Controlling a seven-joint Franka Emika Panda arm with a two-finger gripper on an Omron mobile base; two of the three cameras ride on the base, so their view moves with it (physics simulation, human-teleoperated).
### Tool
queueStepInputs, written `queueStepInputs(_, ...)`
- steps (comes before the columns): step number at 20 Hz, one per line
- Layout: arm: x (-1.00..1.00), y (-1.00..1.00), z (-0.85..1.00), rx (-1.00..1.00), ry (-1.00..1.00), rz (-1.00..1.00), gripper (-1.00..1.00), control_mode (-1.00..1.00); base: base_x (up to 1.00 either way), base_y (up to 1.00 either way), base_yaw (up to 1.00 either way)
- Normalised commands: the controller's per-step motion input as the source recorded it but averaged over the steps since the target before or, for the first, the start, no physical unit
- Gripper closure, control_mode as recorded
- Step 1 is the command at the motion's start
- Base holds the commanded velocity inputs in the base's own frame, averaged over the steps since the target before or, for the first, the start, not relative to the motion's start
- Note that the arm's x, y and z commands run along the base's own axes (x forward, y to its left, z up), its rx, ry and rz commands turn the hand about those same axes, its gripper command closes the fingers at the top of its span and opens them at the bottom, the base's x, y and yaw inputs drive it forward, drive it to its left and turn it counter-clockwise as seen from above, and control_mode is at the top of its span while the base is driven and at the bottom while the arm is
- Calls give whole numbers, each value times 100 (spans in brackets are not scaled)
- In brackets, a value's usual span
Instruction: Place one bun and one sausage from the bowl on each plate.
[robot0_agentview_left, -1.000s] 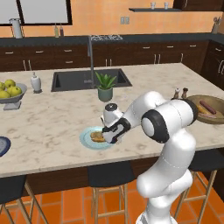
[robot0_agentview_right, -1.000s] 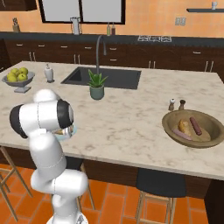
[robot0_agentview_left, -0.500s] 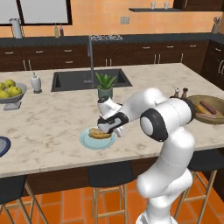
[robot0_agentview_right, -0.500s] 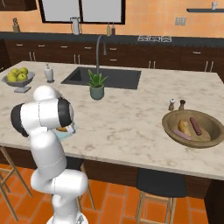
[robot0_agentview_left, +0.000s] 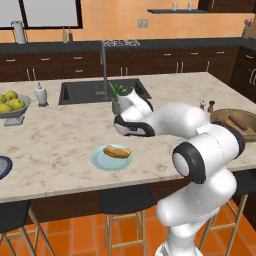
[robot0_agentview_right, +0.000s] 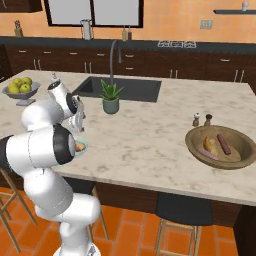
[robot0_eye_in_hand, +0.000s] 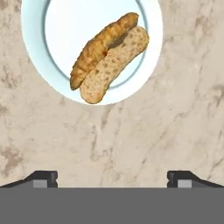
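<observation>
— Can any brand, label or writing be read?

— None can be made out on anything in the kitchen.

— Where is the elongated golden-tan hot-dog bun found, taking the pale light-blue round plate as the landmark?

— It is laid on that plate, near its middle. From the hand camera the bun is seen split open lengthwise, its browned crust and pale crumb side by side, lying diagonally across the plate.

— And the two-finger gripper?

— It is held above the marble counter just beyond the plate, toward the sink side. Its dark fingertips are spread wide apart, nothing is gripped between them, and the bun is well clear of them.

— What else is placed relative to the plate?

— The wide shallow brown wooden bowl is set well apart from it, toward the far end of the counter; another bun and two slender pinkish-brown sausages are seen inside. The darker plate with a dark blue rim is cut off at the counter's opposite end.
</observation>
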Motion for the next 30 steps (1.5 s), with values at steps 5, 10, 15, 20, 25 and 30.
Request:
queueStepInputs(5,-69,-77,12,55,-91,-1,-100,-100,0,0,0)
queueStepInputs(10,-100,-92,93,44,-32,0,-100,-100,0,0,0)
queueStepInputs(15,-100,-99,41,13,34,-5,-100,-100,0,0,0)
queueStepInputs(20,-35,-22,7,-13,47,-16,-100,-100,0,0,0)
queueStepInputs(25,-2,1,-2,-3,0,-2,-100,100,-15,-14,-1)
queueStepInputs(30,0,0,0,0,0,0,-100,100,-14,-92,-4)
